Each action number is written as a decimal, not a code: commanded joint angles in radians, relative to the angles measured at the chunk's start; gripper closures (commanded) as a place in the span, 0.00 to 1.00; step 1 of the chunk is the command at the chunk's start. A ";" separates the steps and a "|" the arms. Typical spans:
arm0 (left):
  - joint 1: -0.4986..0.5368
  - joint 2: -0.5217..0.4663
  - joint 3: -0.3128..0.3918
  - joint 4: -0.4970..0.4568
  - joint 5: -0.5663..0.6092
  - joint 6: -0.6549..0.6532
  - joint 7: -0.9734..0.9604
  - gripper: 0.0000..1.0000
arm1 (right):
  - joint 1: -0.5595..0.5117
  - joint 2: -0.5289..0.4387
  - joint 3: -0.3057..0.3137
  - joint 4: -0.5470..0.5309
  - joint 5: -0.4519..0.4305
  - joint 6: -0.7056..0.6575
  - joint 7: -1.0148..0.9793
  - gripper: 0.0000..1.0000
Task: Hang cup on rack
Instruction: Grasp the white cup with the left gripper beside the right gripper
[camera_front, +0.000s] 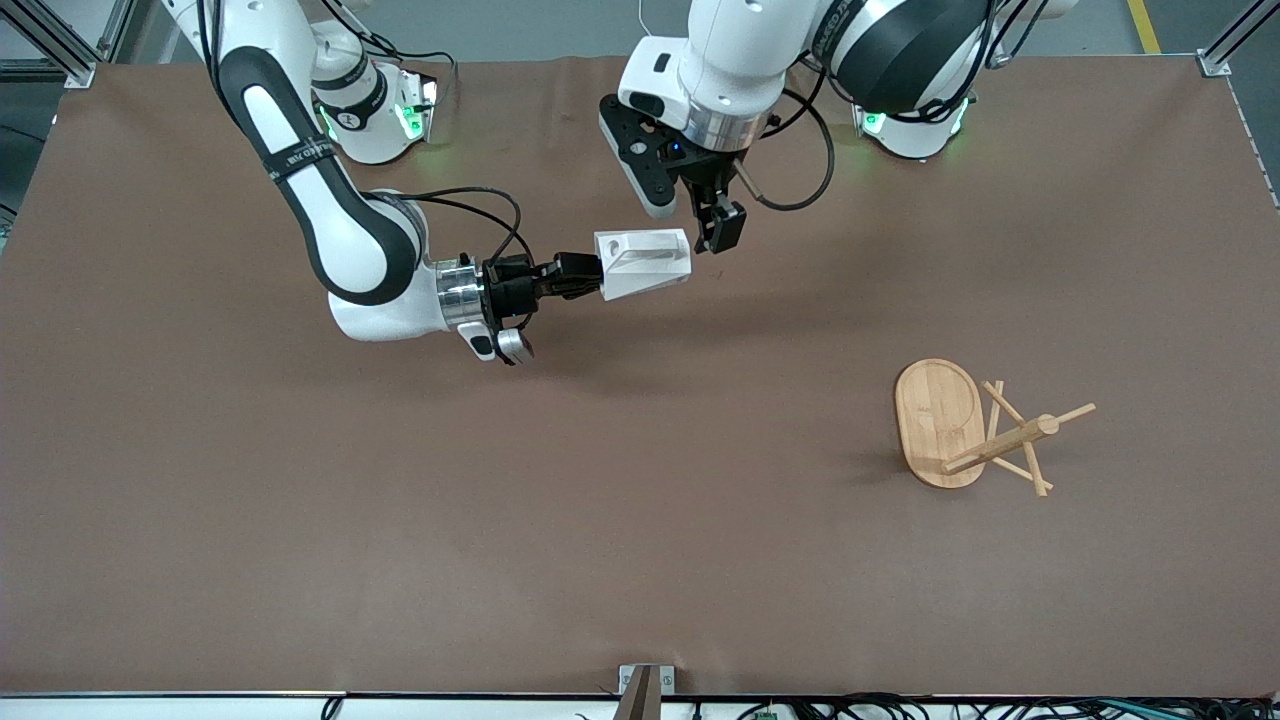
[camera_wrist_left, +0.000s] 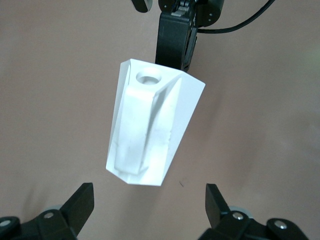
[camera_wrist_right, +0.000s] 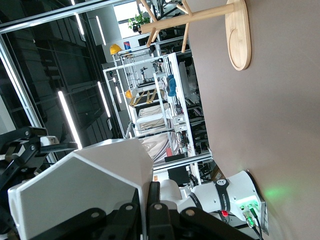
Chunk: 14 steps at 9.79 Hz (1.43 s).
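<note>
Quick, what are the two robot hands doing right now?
Right gripper: shut on the cup, holding it up over the table.
Left gripper: open, hanging right beside the cup, not touching it.

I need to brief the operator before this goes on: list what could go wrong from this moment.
1. The right gripper holds the white faceted cup in the air by one end only; a nudge from the open left gripper beside it could shift or drop it.
2. The two grippers are close together over the table; a handover here risks a collision.
3. The bamboo mug rack stands toward the left arm's end, with thin pegs; a misaligned cup could tip it.
</note>
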 joint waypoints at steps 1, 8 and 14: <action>-0.005 0.050 -0.006 0.000 0.019 0.026 0.055 0.01 | -0.002 -0.027 0.006 -0.029 0.039 -0.007 -0.021 1.00; -0.008 0.096 -0.006 -0.002 0.020 0.043 0.126 0.02 | 0.003 -0.029 0.006 -0.029 0.042 -0.005 -0.021 0.99; -0.022 0.123 -0.006 -0.007 0.031 0.071 0.135 0.07 | 0.006 -0.030 0.006 -0.029 0.043 -0.004 -0.023 0.99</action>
